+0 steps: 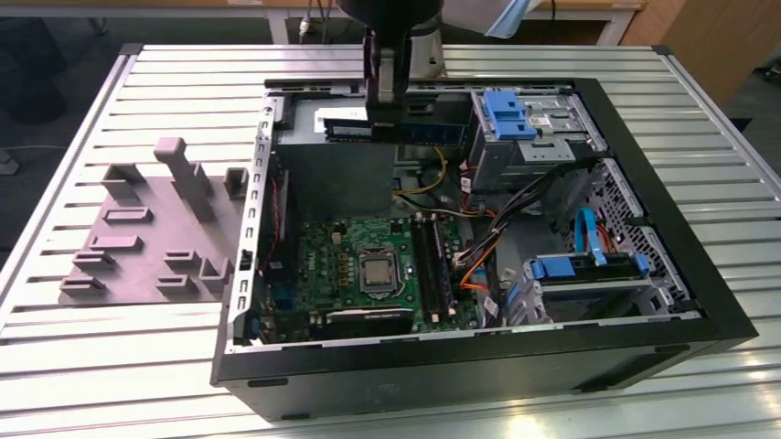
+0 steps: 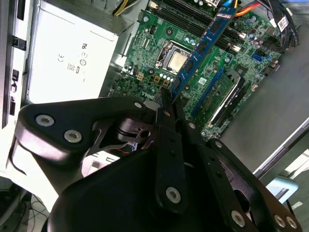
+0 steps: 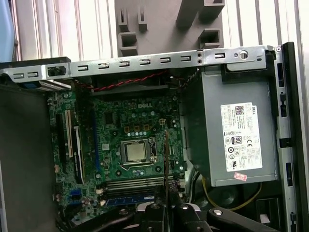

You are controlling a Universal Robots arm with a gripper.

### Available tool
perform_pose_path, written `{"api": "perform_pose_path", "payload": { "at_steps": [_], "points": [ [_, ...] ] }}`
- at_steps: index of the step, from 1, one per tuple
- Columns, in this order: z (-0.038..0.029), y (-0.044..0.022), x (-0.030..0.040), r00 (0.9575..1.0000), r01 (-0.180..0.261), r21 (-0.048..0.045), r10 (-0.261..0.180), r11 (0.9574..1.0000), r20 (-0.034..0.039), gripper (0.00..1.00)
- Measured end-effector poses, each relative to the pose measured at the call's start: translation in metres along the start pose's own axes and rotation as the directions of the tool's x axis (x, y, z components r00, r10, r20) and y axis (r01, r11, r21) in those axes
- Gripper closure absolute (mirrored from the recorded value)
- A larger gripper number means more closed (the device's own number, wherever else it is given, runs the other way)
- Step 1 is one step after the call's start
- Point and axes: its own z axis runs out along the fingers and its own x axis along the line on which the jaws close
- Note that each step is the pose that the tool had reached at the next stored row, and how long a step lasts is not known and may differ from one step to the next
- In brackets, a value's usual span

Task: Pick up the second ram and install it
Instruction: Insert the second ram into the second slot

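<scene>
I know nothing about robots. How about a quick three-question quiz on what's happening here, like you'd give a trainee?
1. True or false: the pincer is shut on the memory stick.
2. Fill in: the grey plate lies ___ the computer case.
3. The memory stick is: A pushed into a slot; B held in the air over the green board; C lying on the grey plate.
Key: 1 true; 2 outside; 3 B.

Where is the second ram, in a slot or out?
Out. The claw is shut on the middle of the second ram, holding it in the air above the open computer case.
</scene>
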Motion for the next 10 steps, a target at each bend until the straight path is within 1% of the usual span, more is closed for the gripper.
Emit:
{"api": "perform_pose_path", "payload": {
  "at_steps": [10],
  "points": [
    [0.0003,0.0,0.0,0.9992,-0.039,0.001,0.039,0.9992,0.0002,0.86]
  ]
}}
